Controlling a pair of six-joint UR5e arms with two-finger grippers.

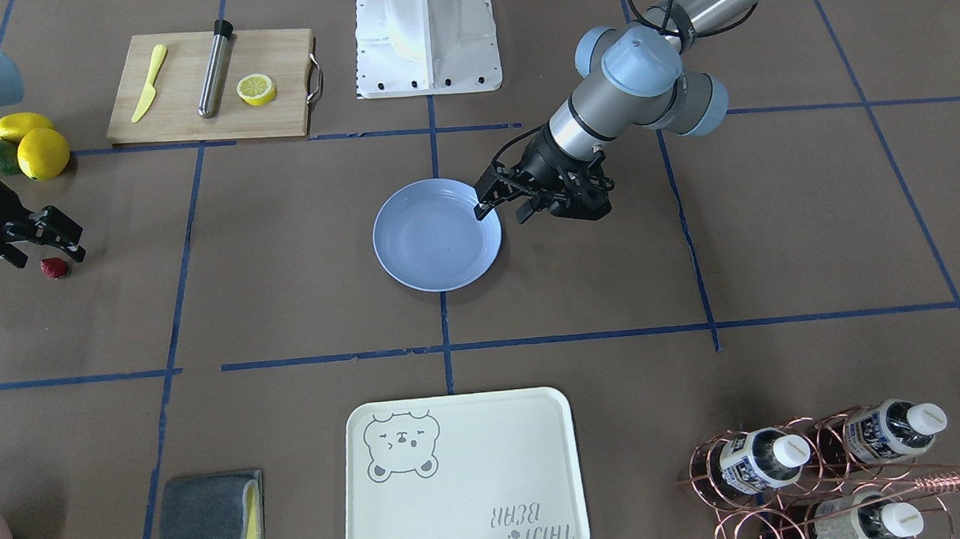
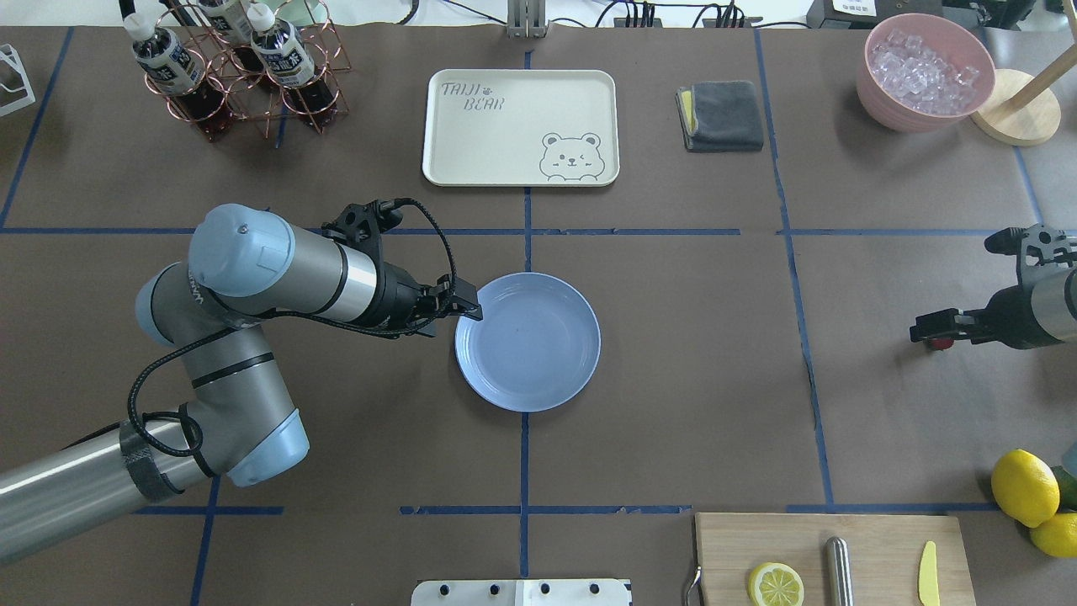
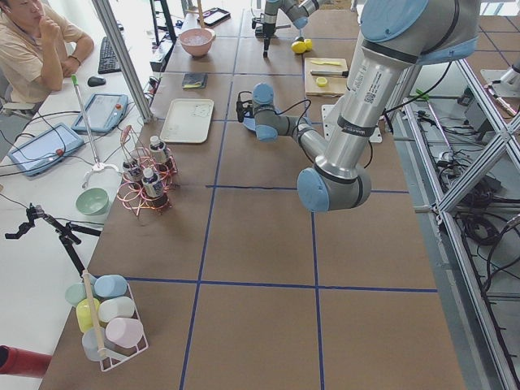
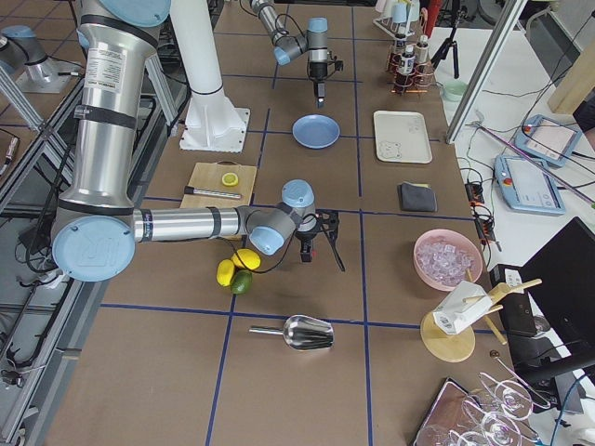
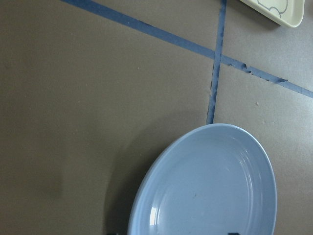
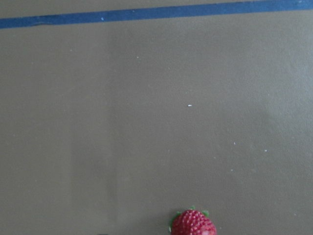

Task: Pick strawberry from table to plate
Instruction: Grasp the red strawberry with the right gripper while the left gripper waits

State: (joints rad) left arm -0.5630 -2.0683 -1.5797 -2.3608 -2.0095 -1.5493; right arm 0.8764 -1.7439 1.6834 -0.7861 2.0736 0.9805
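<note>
Far left: bottles (image 2: 160, 59) lying in a copper wire rack (image 2: 220, 103), labels too small to read. The left pincer (image 1: 502, 213) is low at the plate's left rim with its jaws apart and nothing between them, one fingertip right at the rim.

The plate (image 2: 527, 341) has nothing on it and sits on a blue tape line, with brown desk (image 2: 673, 379) all round it. Beyond it is a cream tray (image 2: 520, 126) — the print reads "TAIJI BEAR", with a bear drawing in one corner.

Right of the plate there's only paper and tape lines until the right pincer (image 1: 48, 255), close to the desk's right edge. Its jaws are spread and hold nothing. The strawberry (image 1: 55, 268) lies on the desk just beside its fingertips — well apart from the plate.

In the right wrist view the berry is at the bottom edge, with plain paper ahead up to a tape line. Lemons (image 2: 1024, 486) and a cutting board (image 2: 875, 539) sit in the corner nearest the robot, apart from the berry.
</note>
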